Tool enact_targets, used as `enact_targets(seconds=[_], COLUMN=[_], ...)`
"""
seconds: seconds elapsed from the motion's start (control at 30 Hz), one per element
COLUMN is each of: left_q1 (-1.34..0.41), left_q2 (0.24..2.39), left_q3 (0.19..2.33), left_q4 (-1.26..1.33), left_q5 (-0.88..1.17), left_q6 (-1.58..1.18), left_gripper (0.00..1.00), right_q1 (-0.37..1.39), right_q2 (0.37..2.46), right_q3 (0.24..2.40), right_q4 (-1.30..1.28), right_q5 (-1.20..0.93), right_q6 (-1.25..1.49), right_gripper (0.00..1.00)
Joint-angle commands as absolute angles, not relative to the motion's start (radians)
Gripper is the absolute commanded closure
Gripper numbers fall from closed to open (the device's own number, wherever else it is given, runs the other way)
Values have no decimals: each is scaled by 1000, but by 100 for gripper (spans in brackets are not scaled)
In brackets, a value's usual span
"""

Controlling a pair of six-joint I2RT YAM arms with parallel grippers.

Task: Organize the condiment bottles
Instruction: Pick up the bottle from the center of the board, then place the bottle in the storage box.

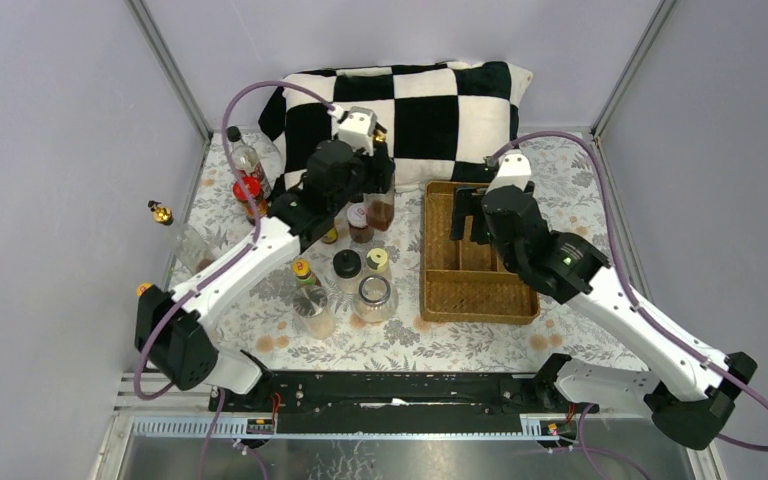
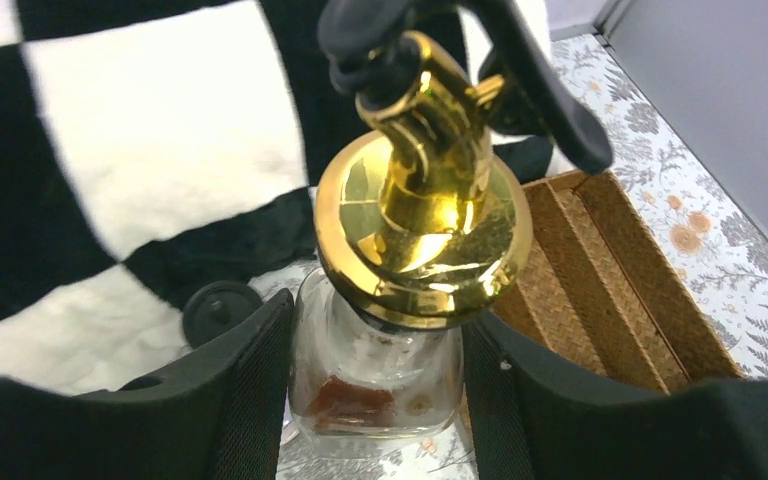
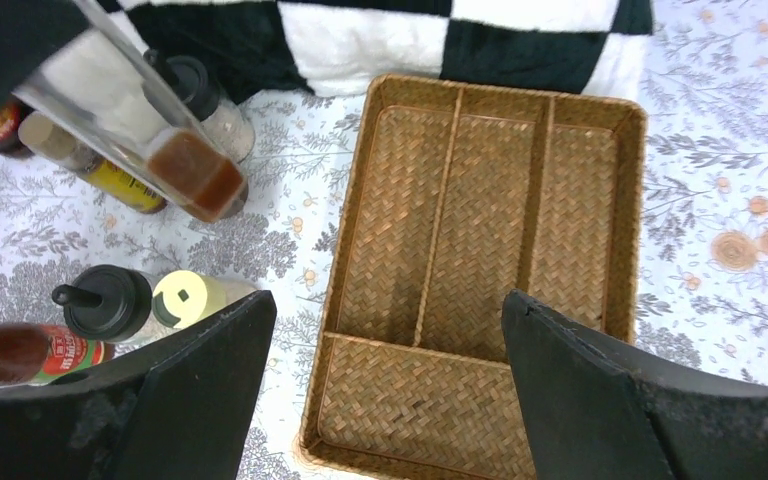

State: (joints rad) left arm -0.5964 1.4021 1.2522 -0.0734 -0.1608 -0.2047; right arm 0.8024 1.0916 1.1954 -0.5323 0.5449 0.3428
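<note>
The left claw (image 2: 375, 325) is clamped on a gold-topped bottle (image 2: 420, 230), with its fingers (image 2: 250, 400) pressed to opposite glass sides below the shoulder. In the right wrist view the bottle is tilted and seems clear of the table (image 3: 720, 150), at 10 o'clock from the tray (image 3: 638, 200).

It is stiff, smooth, breakable glass. Only a little brown liquid sits at the base, so I judge it light but top-heavy under the metal pourer. The square body is the place to hold it, not the spout.

The right claw (image 3: 385, 305) is spread wide and empty above the tray. The other bottles (image 1: 350, 270) stand at 9 o'clock from the tray.

One red-labelled bottle (image 3: 20, 352) carries Chinese characters, one perhaps 天; the rest is unreadable. The held bottle shows no label.
</note>
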Motion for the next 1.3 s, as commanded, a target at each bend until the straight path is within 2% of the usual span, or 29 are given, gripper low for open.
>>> enact_targets(seconds=[0.0,0.4,0.93,1.27], left_q1=[-654,-753,-756,-749], left_q2=[1480,1718,1986,2073], left_q3=[1377,1617,1738,1738], left_q4=[104,126,274,381], left_q5=[-162,-164,-280,-399], left_q6=[-179,-162,-226,-234], left_gripper=[89,90,91,92], right_q1=[792,763,714,691], right_q2=[1040,1007,999,1019], right_q3=[1248,1213,1186,1110], right_q4=[-594,-589,-559,-502], right_q5=[608,618,554,490], right_q6=[320,295,273,273], right_gripper=[9,8,8,8])
